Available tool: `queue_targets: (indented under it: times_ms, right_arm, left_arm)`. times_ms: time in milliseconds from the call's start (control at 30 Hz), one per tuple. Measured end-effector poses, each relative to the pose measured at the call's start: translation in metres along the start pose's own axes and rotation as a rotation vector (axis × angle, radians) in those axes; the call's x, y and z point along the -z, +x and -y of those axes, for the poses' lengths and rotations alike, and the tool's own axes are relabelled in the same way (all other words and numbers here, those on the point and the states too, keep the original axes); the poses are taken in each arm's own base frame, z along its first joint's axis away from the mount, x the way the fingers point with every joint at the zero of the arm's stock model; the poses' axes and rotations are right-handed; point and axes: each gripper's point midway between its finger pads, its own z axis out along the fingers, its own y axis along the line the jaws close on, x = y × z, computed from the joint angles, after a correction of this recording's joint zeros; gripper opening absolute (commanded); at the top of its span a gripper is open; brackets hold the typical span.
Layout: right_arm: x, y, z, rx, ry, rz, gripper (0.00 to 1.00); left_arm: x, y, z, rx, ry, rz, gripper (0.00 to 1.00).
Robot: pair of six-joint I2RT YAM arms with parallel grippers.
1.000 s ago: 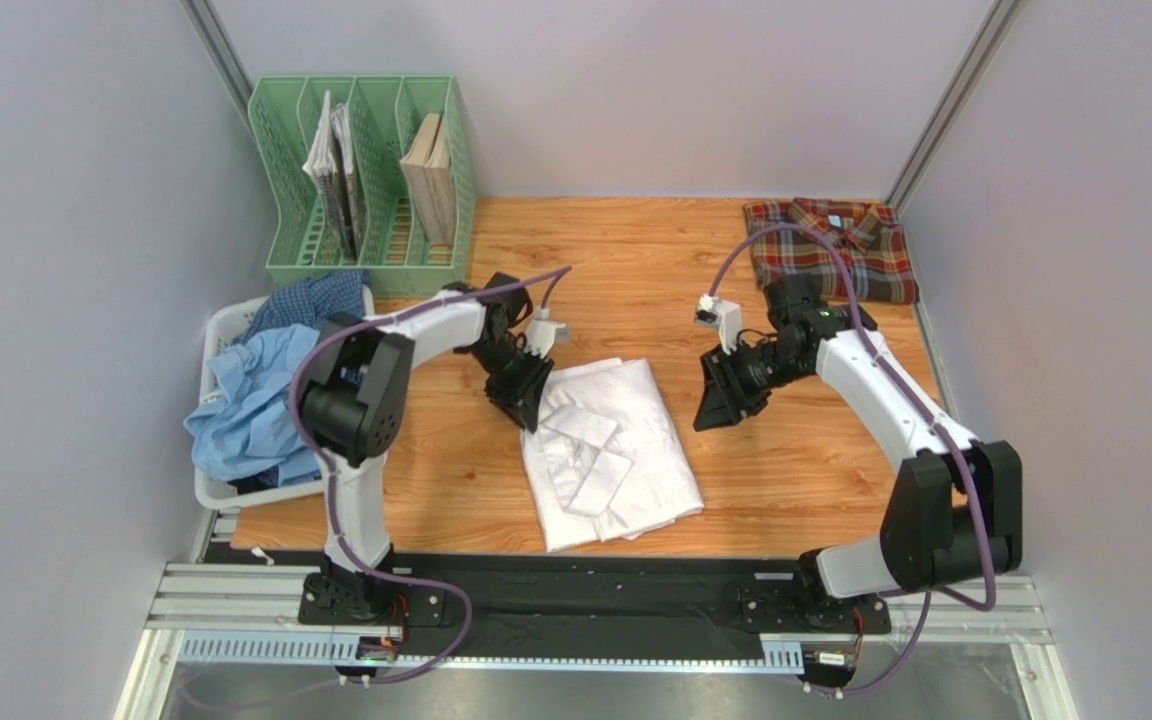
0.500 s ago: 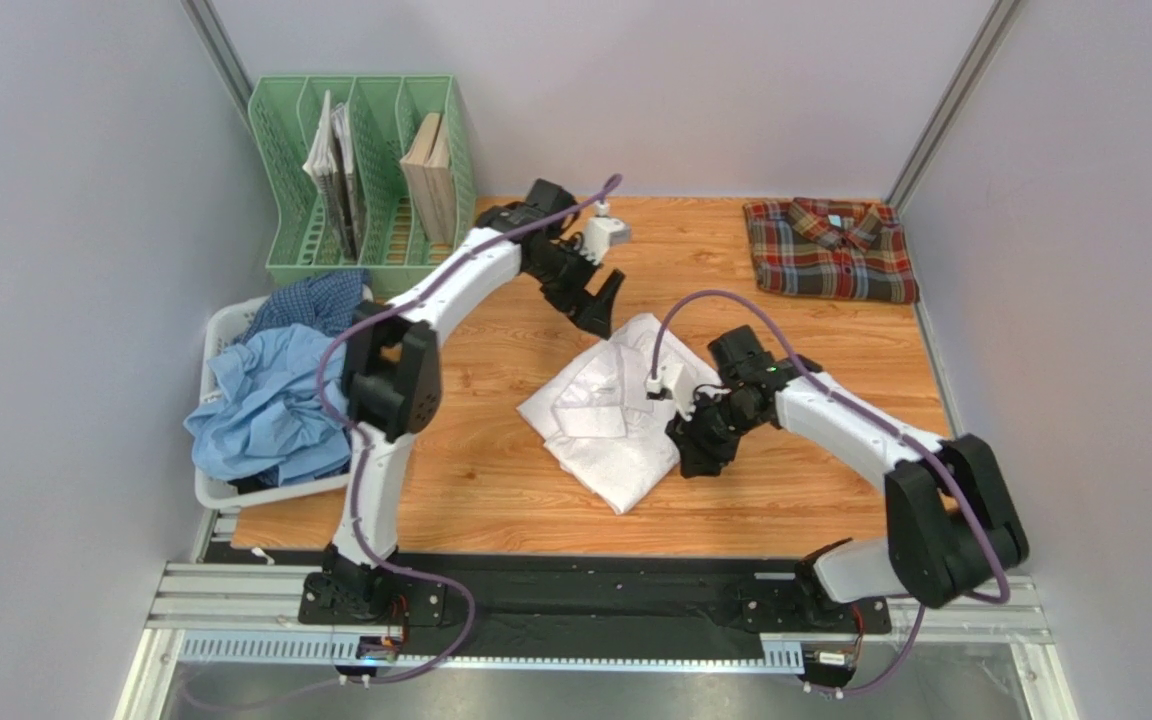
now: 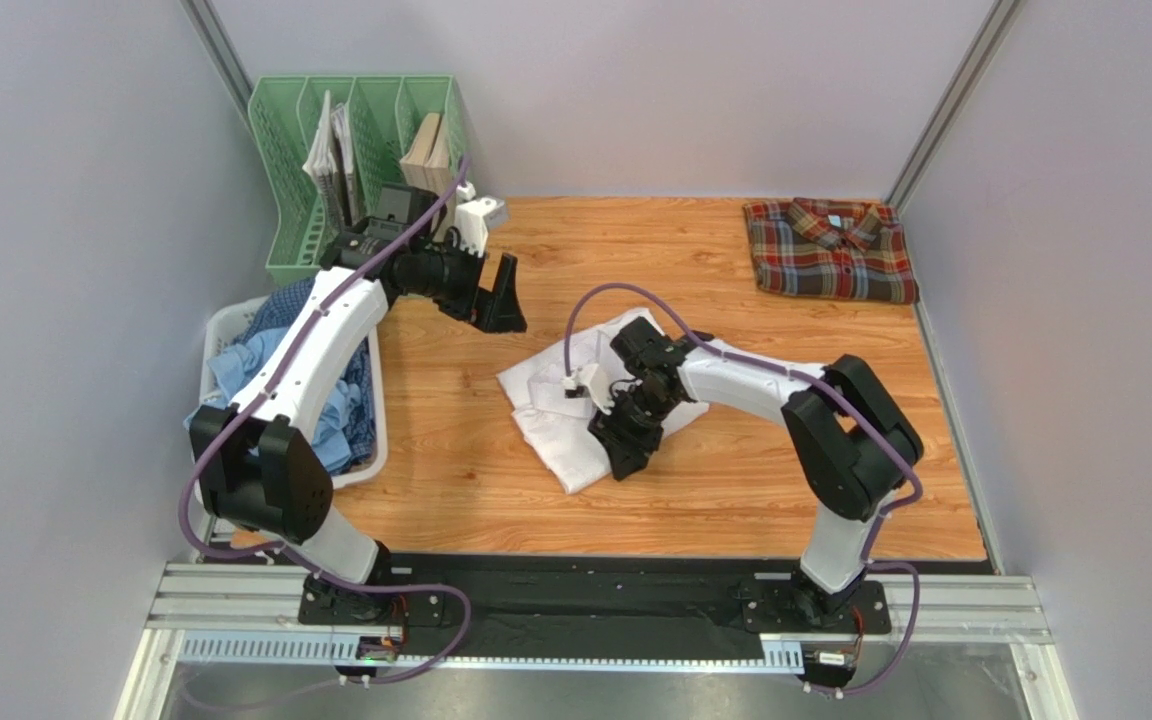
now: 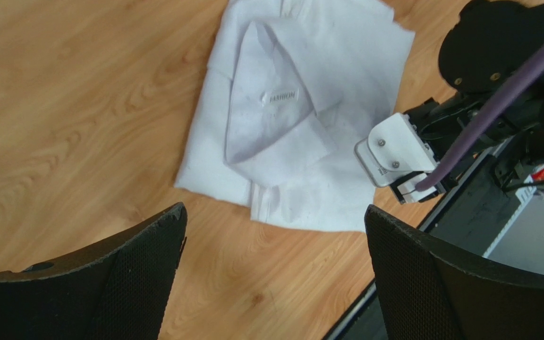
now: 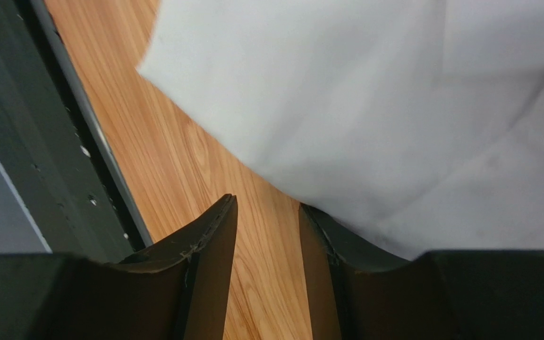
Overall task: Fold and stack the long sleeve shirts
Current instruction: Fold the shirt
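Lying creased on the woodgrain table (image 3: 717, 270) is the white shirt (image 3: 555, 402).

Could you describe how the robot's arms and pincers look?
The left arm and right arm have white tubular links and bulky black joints. A purple cable loops along each. The left pincer and right pincer are black, with broad, finely textured fingers. A small white camera box sits at each wrist.
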Motion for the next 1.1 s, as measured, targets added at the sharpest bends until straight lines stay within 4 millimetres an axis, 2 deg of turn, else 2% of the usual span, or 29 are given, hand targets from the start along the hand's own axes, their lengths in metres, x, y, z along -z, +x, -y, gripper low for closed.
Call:
queue_targets:
  times_ms: [67,167,200,267,333,400,467,533,567,700,800,900,967,1000,1100]
  right_arm:
    - [-0.001,-0.02,-0.006,-0.012,-0.04,0.008,0.45]
    - [0.017,-0.058,-0.006,-0.009,-0.073,0.084,0.45]
    - [0.03,-0.071,0.002,-0.013,-0.062,0.126,0.45]
    - [0.054,-0.085,0.026,-0.033,-0.012,0.192,0.45]
    - [0.073,-0.084,0.057,-0.081,0.057,0.225,0.43]
    - [0.081,-0.074,0.086,-0.139,0.115,0.218,0.42]
    - [0.073,-0.058,0.113,-0.213,0.145,0.178,0.42]
    - [0.053,-0.039,0.122,-0.285,0.131,0.119,0.42]
    - [0.039,-0.026,0.122,-0.323,0.109,0.081,0.42]
    - [0.032,-0.015,0.096,-0.4,0.041,0.076,0.42]
    - [0.024,0.001,0.061,-0.461,-0.043,0.055,0.42]
    - [0.021,0.02,0.026,-0.509,-0.114,0.01,0.44]
    - [0.023,0.026,0.013,-0.522,-0.132,-0.008,0.46]
    - [0.028,0.027,0.009,-0.523,-0.132,-0.008,0.49]
    - [0.055,0.016,0.013,-0.503,-0.082,0.072,0.57]
  left_arm:
    - [-0.008,0.019,-0.005,0.036,-0.002,-0.065,0.99]
    - [-0.022,0.051,-0.014,0.088,-0.004,-0.171,0.99]
    - [-0.026,0.061,-0.017,0.104,-0.002,-0.205,0.99]
    - [-0.031,0.077,-0.019,0.122,0.009,-0.256,0.99]
    - [-0.034,0.085,-0.018,0.127,0.029,-0.283,0.99]
    - [-0.035,0.086,-0.016,0.12,0.047,-0.288,0.99]
    - [-0.035,0.088,-0.015,0.111,0.062,-0.295,0.99]
    - [-0.036,0.091,-0.016,0.104,0.07,-0.31,0.99]
    - [-0.037,0.094,-0.016,0.101,0.074,-0.321,0.99]
    - [-0.036,0.101,-0.017,0.081,0.084,-0.347,0.99]
    - [-0.036,0.109,-0.016,0.065,0.096,-0.364,0.99]
    - [-0.035,0.122,-0.013,0.053,0.125,-0.388,0.9]
    - [-0.036,0.129,-0.011,0.049,0.145,-0.401,0.82]
    - [-0.036,0.131,-0.01,0.045,0.152,-0.405,0.74]
    - [-0.039,0.134,-0.006,0.03,0.175,-0.409,0.64]
